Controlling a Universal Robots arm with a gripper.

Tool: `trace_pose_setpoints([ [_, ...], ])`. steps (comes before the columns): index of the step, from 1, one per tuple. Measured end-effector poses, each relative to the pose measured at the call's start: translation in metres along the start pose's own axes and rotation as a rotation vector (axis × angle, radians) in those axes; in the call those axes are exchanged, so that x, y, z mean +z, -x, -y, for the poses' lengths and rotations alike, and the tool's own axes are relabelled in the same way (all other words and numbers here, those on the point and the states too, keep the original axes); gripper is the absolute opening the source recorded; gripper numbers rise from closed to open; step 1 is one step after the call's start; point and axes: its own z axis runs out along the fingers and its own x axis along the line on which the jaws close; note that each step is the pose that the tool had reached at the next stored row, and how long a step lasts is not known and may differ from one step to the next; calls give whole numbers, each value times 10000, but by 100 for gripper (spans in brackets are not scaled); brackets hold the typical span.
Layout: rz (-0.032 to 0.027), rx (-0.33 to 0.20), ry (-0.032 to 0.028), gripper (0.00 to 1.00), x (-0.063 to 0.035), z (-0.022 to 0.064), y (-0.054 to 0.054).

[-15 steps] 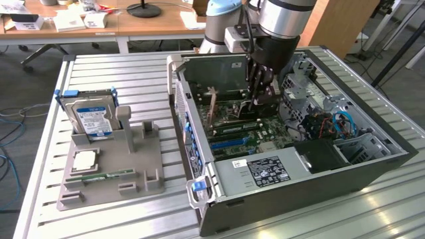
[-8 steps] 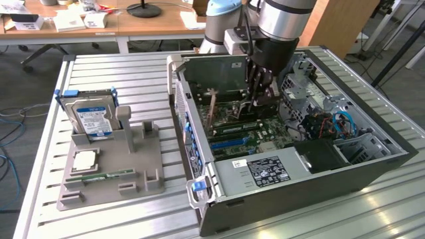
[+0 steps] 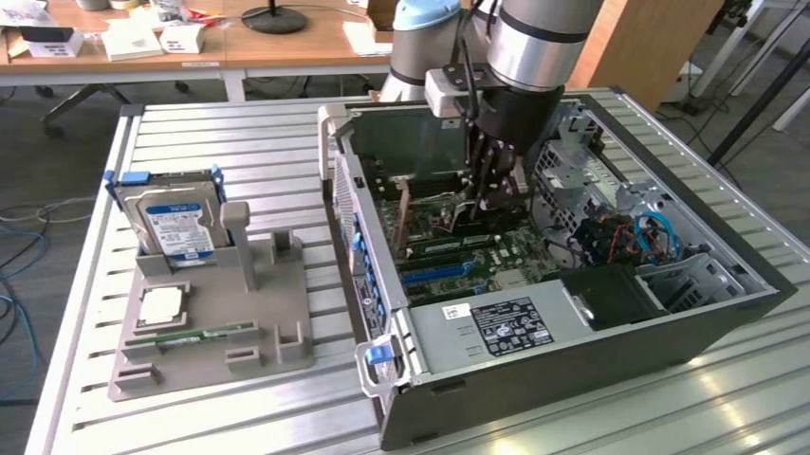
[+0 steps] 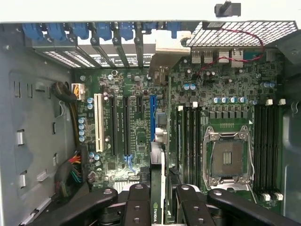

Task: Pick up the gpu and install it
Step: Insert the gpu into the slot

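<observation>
The gpu (image 4: 160, 136) shows edge-on in the wrist view, a thin dark card with an NVIDIA mark near the fingers (image 4: 138, 202). My gripper (image 4: 160, 190) is shut on it. It hangs over the motherboard, in line with the blue slot (image 4: 153, 117), and its bracket end reaches toward the rear slot openings (image 4: 117, 52). In the exterior view my gripper (image 3: 491, 194) is lowered inside the open computer case (image 3: 708, 313). The gpu (image 3: 405, 213) stands upright on its edge between the gripper and the case's rear wall.
An empty CPU socket (image 4: 229, 157), RAM slots (image 4: 190, 141) and a white slot (image 4: 98, 122) surround the card. The power supply (image 3: 500, 327) fills the case's near end. On the exterior view's left, a grey fixture (image 3: 272, 322) holds a hard drive (image 3: 177, 223), a CPU (image 3: 162, 303) and a RAM stick (image 3: 190, 334).
</observation>
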Motion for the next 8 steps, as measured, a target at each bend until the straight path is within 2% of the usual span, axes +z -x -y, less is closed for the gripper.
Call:
trace_pose_setpoints([
  [8,0,0,-1,26,0,1,-39],
])
